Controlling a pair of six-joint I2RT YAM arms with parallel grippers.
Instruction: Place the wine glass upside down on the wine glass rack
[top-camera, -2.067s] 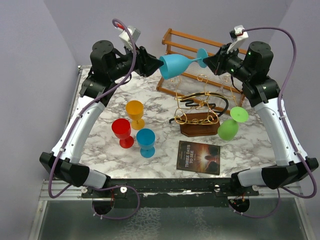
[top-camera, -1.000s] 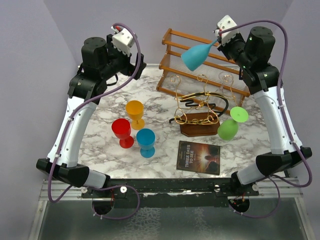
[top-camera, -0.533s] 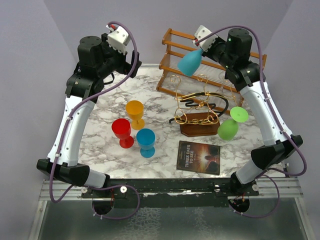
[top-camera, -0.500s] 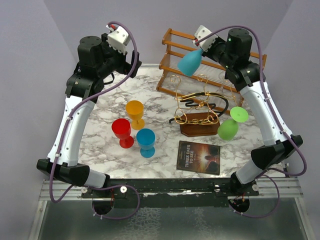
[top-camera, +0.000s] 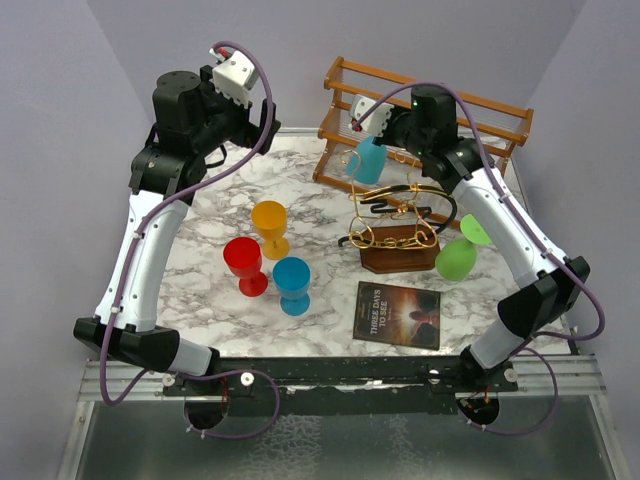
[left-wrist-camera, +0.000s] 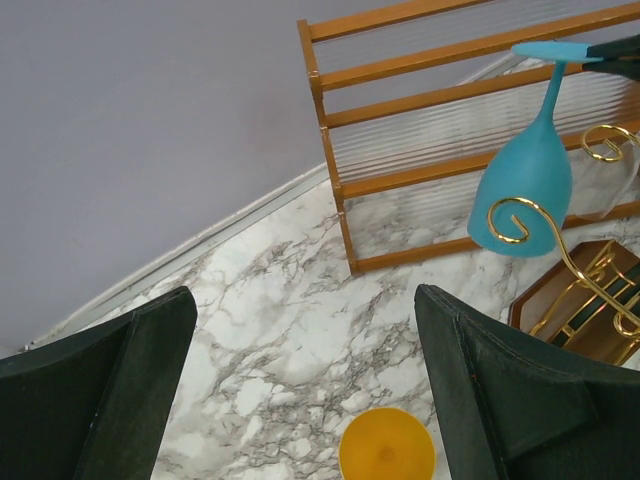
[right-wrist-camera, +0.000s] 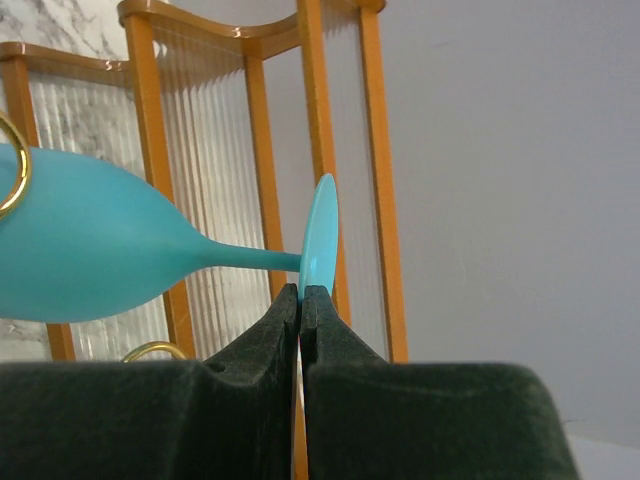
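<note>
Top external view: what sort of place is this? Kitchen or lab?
Likely a lab test cell: plain purple walls box in a marble-print table, the left arm and right arm are bolted to a metal frame, and bright goblets look like staged props.

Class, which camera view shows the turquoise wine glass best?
The left wrist view: the nearly whole wine glass shows, bowl down. The top view shows it small; the right wrist view cuts off its bowl.

Matt teal plastic wine glass (left-wrist-camera: 530, 170), shiny gold wire wine glass rack (top-camera: 395, 240), marble-look table (top-camera: 320, 220), varnished wooden shelf rack (right-wrist-camera: 380, 200).
</note>
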